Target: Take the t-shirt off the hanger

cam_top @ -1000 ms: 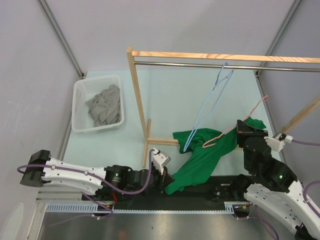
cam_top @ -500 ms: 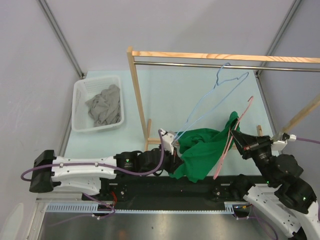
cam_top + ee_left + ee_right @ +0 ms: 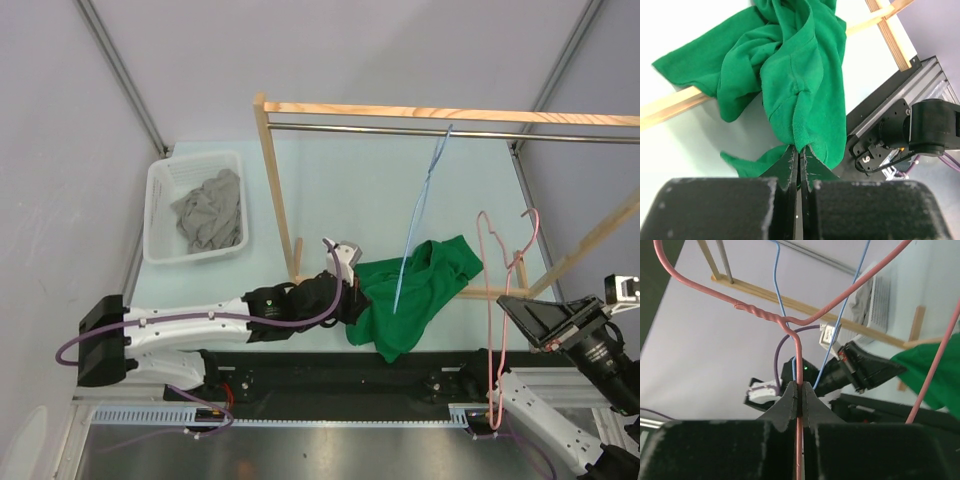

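Pink hanger (image 3: 490, 300) is now drawn clear of the t-shirt (image 3: 415, 290), where half a second earlier it was caught in the cloth. It is clamped at the neck by the right claw (image 3: 799, 387). T-shirt is left slumped across the rack foot (image 3: 670, 107), one fold pinched in the closed left claw (image 3: 800, 155). Removal is judged essentially done. Whether the blue hanger (image 3: 420, 215), hung from the rail (image 3: 400, 128), threads the cloth cannot be told.

Pretty clearly a robot lab cell: plain grey panels (image 3: 50, 180), aluminium posts (image 3: 118, 68), pale bench (image 3: 340, 190), two arms (image 3: 190, 325) bolted onto a metal base (image 3: 330, 455).
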Controlling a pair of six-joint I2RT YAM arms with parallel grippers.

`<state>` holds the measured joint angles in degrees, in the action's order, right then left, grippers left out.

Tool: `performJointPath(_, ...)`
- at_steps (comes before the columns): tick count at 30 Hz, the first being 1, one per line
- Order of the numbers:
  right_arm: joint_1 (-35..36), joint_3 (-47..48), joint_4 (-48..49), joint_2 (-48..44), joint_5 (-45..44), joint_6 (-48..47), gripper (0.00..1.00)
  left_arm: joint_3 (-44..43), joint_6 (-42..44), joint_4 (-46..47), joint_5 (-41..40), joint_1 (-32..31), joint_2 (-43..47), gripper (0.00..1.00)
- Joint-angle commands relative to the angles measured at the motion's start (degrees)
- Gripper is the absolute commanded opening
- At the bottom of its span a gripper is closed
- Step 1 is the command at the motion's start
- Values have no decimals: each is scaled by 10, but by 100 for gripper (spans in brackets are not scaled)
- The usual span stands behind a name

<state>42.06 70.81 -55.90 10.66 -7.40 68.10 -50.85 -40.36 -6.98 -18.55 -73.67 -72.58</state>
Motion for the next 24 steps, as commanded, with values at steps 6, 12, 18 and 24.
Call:
performJointPath(6,21,-63,154,-24,-43,-329,0,43,-33,-13,29,3,80,0)
performJointPath(12,33,-138,315,-26,-45,-435,0,75,-39,-25,18,4,132,0)
performJointPath(18,60,-139,387,11,-88,-496,0,84,-39,-37,10,4,142,0)
performJointPath(24,133,-123,430,74,-152,-541,0,91,-42,-25,15,4,142,0)
